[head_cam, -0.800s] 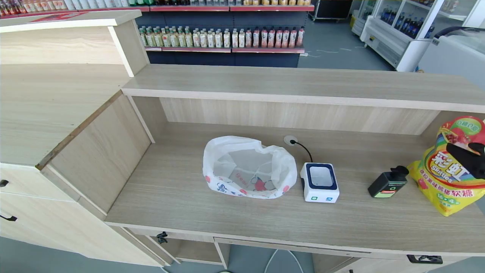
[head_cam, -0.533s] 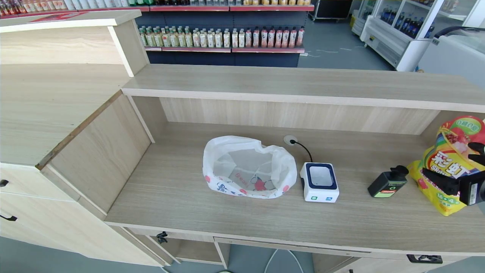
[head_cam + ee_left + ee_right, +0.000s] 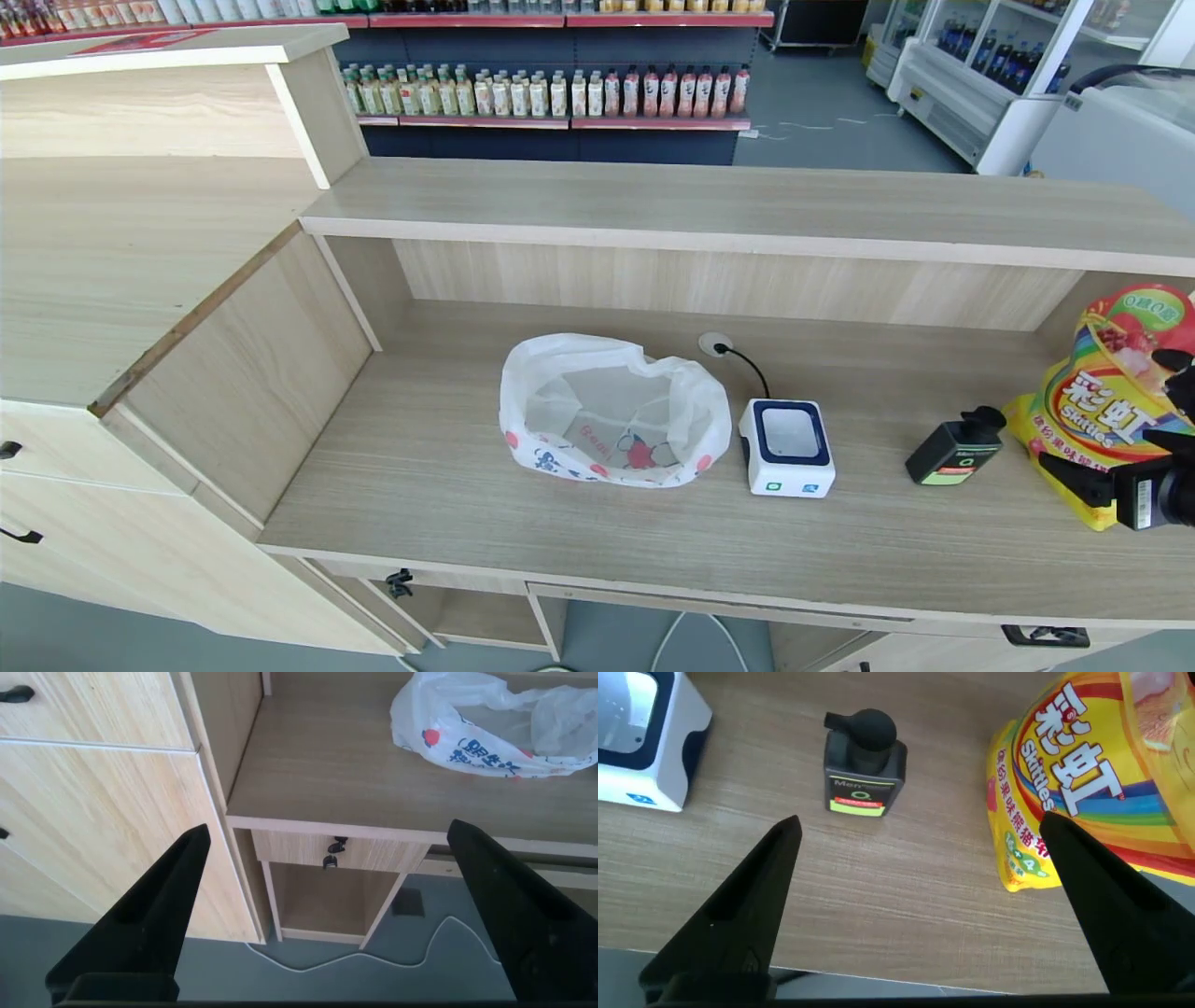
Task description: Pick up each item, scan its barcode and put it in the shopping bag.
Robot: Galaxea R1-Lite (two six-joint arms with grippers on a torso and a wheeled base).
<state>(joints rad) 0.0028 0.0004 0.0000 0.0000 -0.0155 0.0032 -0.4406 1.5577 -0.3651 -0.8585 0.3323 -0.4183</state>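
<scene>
Head view, counter (image 3: 467, 485): pale wood-grain checkout desk, raised ledge along the far side, task items spread over the lower surface.
Scanner (image 3: 787, 448): small white box, dark-framed window facing up, right of centre; black cable (image 3: 747, 366) from its far side to a round grommet in the desk.
Shopping bag (image 3: 532, 411): white plastic with red and blue print, mouth open upward, left of centre; just left of the scanner, not touching it.
Black bottle (image 3: 954, 450): squat, green-and-red label facing the near side, cap on top; right of the scanner and well apart from it.
Candy bag (image 3: 1111, 401): large yellow pouch with rainbow print, standing at the right end of the counter; near the bottle, a strip of bare wood between them.
Right gripper (image 3: 919, 819): spread wide, holding nothing; above the near right part of the counter, just near of the bottle and the pouch. One black finger (image 3: 1074, 471) across the pouch's near lower corner in the head view; contact there hard to judge.
Left gripper (image 3: 329, 826): spread wide, holding nothing; out before the near left edge of the counter, keyed drawer lock (image 3: 332, 854) under that edge, shopping bag farther off to the right.
Background: shelves of bottled drinks (image 3: 551, 93) beyond the ledge; glass-door fridges (image 3: 980, 65) at the far right.
</scene>
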